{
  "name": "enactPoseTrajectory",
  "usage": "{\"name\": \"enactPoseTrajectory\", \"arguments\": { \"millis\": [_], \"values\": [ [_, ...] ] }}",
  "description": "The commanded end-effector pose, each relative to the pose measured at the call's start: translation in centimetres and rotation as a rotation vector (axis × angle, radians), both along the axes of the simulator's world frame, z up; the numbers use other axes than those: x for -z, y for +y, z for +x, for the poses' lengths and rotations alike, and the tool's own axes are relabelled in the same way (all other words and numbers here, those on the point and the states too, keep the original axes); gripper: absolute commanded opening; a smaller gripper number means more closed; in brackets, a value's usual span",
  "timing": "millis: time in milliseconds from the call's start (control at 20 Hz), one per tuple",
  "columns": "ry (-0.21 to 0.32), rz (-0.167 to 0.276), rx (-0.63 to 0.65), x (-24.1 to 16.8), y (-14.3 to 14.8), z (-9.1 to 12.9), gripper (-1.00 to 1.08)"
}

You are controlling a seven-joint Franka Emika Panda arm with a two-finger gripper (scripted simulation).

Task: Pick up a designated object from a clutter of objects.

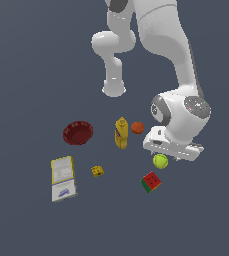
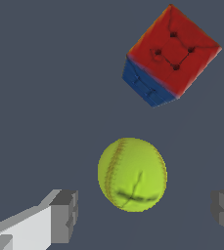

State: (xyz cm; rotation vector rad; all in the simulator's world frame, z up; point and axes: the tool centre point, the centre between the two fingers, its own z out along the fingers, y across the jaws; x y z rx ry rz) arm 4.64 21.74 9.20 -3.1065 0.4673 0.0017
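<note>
The designated object, a yellow-green tennis ball [image 1: 160, 161] [image 2: 132, 174], lies on the floor of the exterior view's right half. My gripper [image 2: 145, 212] hangs just above it, open, and one grey fingertip [image 2: 64, 215] shows on each side of the ball without touching it. In the exterior view the white hand [image 1: 173, 145] covers the fingers. The rest of the clutter of objects is spread around: a red-and-green cube [image 1: 150, 182] [image 2: 169, 53] close by the ball, an orange ball [image 1: 137, 127] and a yellow mustard bottle [image 1: 121, 133].
A dark red bowl [image 1: 78, 132] stands toward the exterior view's left. One flat box lies below it, with a small yellow block [image 1: 97, 171] beside the box. The arm's white base [image 1: 114, 89] stands at the back.
</note>
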Motion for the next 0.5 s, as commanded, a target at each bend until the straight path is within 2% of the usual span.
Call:
{"name": "enactPoseTrajectory", "arguments": {
  "millis": [0, 450],
  "values": [
    [0.000, 0.000, 0.000, 0.3, 0.0, 0.0, 1.00],
    [-0.001, 0.000, 0.003, 4.4, 0.0, -0.1, 1.00]
  ]
}}
